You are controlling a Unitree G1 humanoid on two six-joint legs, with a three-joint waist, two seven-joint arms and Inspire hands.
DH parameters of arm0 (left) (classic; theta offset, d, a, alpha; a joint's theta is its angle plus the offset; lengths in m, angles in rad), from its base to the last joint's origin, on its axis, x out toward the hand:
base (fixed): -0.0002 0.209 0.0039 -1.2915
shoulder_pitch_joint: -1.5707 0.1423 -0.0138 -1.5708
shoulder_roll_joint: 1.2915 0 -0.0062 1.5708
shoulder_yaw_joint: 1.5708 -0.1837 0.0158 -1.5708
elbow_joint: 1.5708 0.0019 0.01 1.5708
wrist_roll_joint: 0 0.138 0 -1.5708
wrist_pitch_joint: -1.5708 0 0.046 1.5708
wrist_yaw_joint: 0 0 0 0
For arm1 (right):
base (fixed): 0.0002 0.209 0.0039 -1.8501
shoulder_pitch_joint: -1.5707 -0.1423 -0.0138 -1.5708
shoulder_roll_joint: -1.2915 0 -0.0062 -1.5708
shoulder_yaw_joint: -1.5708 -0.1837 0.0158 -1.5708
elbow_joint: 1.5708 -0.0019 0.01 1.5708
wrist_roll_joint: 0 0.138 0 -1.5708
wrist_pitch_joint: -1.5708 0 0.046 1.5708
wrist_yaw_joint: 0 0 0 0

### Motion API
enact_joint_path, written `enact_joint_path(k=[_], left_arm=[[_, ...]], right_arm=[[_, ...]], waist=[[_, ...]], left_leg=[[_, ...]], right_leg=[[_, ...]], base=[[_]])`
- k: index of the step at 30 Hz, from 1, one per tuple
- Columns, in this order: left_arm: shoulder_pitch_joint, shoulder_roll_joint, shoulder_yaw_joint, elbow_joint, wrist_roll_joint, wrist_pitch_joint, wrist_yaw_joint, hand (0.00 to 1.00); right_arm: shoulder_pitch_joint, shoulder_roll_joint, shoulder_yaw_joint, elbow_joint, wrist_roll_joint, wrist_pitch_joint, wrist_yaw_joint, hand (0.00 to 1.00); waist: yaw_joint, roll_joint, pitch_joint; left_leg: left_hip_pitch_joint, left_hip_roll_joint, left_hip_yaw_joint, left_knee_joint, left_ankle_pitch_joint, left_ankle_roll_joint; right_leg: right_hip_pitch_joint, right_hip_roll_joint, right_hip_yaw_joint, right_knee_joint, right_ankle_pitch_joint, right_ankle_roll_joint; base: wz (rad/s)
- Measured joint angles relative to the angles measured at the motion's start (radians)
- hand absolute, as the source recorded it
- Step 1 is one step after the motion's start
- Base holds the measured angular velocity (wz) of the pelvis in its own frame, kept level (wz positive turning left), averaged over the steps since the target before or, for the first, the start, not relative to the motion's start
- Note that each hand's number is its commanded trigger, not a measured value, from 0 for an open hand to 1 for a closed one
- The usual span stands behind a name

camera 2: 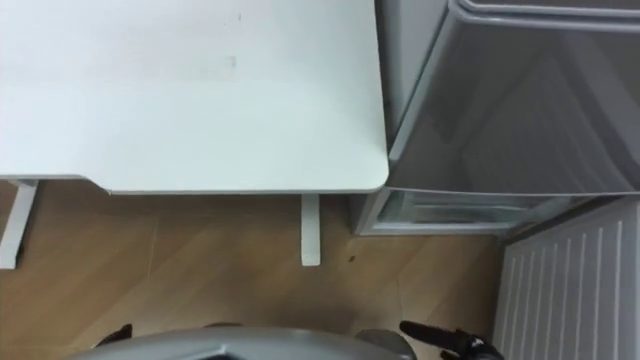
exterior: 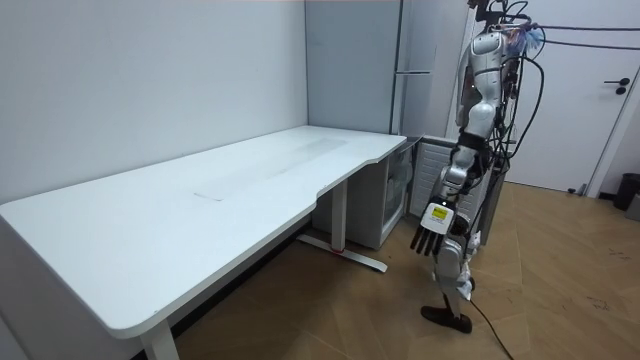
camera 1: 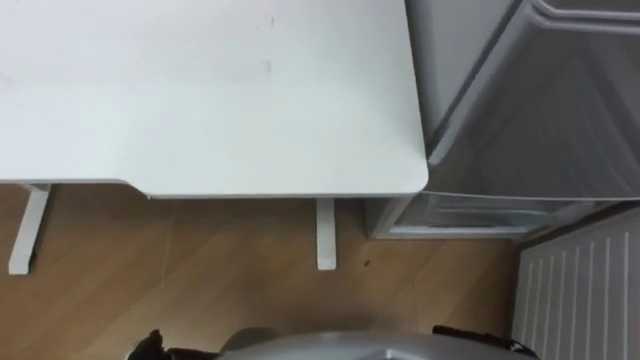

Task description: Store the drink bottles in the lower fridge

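Room: pale walls, wood floor [camera 1: 200, 300], long white desk [camera 1: 200, 100] on white legs. I stand at the desk's far end, facing its front edge, with the grey fridge [camera 1: 530, 110] close on my right.

Fridge: the lower part [camera 1: 470, 213] shows a clear front low down, just past the desk's corner. A white ribbed panel [camera 1: 585, 295] beside it looks like the inside of its door, swung open toward me. What is on the shelves I cannot make out.

Left hand [exterior: 430, 238]: hangs low by my thigh, fingers loose and pointing down, holding nothing.

Right hand [camera 2: 440, 338]: probably the dark shape at the lower right edge of the eye view. I cannot tell its state.

Drinks: I cannot say where they are. The desk top carries 0, and my left hand carries 0.

Progress, as a guess: either the drinks are already inside and only closing the door is left, or they are still to be fetched from somewhere else. The open door and my slack arm lean toward the late stage, but I would not swear to it.

Orientation: with no drink to read, I cannot tell its long axis or which way it points.
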Motion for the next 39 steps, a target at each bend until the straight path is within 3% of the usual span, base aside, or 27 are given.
enact_joint_path(k=[5, 11, 15, 25, 27, 30, 35, 39], left_arm=[[-0.017, 0.002, 0.020, -0.005, 0.000, 0.000, 0.000, 0.00], [-0.017, 0.005, 0.026, -0.014, 0.035, -0.007, -0.007, 0.00], [0.024, 0.005, 0.033, -0.056, 0.056, -0.002, -0.027, 0.00], [0.041, 0.003, 0.069, -0.055, 0.114, 0.001, -0.030, 0.00], [0.051, 0.003, 0.085, -0.057, 0.132, 0.002, -0.031, 0.00], [0.063, 0.003, 0.100, -0.057, 0.133, 0.001, -0.027, 0.00], [0.078, 0.002, 0.100, -0.057, 0.150, 0.003, -0.019, 0.00], [0.086, 0.002, 0.101, -0.059, 0.172, 0.021, -0.007, 0.00]], right_arm=[[0.007, -0.022, -0.012, -0.203, -0.107, 0.008, -0.056, 0.00], [0.002, -0.028, -0.124, -0.483, -0.156, -0.007, -0.084, 0.00], [0.049, -0.044, -0.177, -0.760, -0.231, -0.005, -0.117, 0.00], [0.077, -0.045, -0.270, -1.034, -0.426, -0.008, -0.270, 0.00], [0.082, -0.047, -0.297, -1.099, -0.462, -0.029, -0.326, 0.00], [0.082, -0.048, -0.334, -1.131, -0.498, -0.047, -0.375, 0.00], [0.088, -0.049, -0.370, -1.131, -0.507, -0.046, -0.439, 0.00], [0.089, -0.049, -0.380, -1.131, -0.527, -0.045, -0.483, 0.00]], waist=[[-0.018, -0.013, -0.0020], [-0.039, -0.036, -0.0052], [-0.056, -0.037, -0.0038], [-0.071, -0.037, -0.0069], [-0.076, -0.040, -0.0085], [-0.092, -0.045, -0.0082], [-0.106, -0.042, -0.0046], [-0.119, -0.037, -0.0069]], left_leg=[[0.019, 0.002, 0.021, -0.001, 0.001, 0.000], [0.053, 0.010, 0.057, -0.023, 0.002, -0.003], [0.060, 0.011, 0.080, -0.037, 0.002, -0.002], [0.071, 0.011, 0.105, -0.048, 0.003, -0.003], [0.081, 0.013, 0.114, -0.056, 0.003, -0.003], [0.086, 0.014, 0.117, -0.057, 0.003, -0.003], [0.095, 0.014, 0.124, -0.066, 0.003, -0.003], [0.096, 0.016, 0.130, -0.074, 0.004, -0.005]], right_leg=[[0.000, 0.002, 0.020, 0.006, 0.001, -0.001], [0.004, 0.013, 0.060, 0.003, 0.003, -0.002], [0.003, 0.016, 0.079, 0.002, 0.005, -0.001], [-0.013, 0.022, 0.116, 0.001, 0.005, -0.001], [-0.009, 0.025, 0.122, 0.000, 0.005, -0.001], [-0.004, 0.025, 0.123, 0.000, 0.005, -0.001], [0.001, 0.026, 0.130, 0.001, 0.006, -0.001], [-0.004, 0.031, 0.137, 0.003, 0.009, -0.002]], base=[[-0.13], [-0.19], [-0.15], [-0.12], [-0.09], [0.00], [-0.04], [-0.03]])
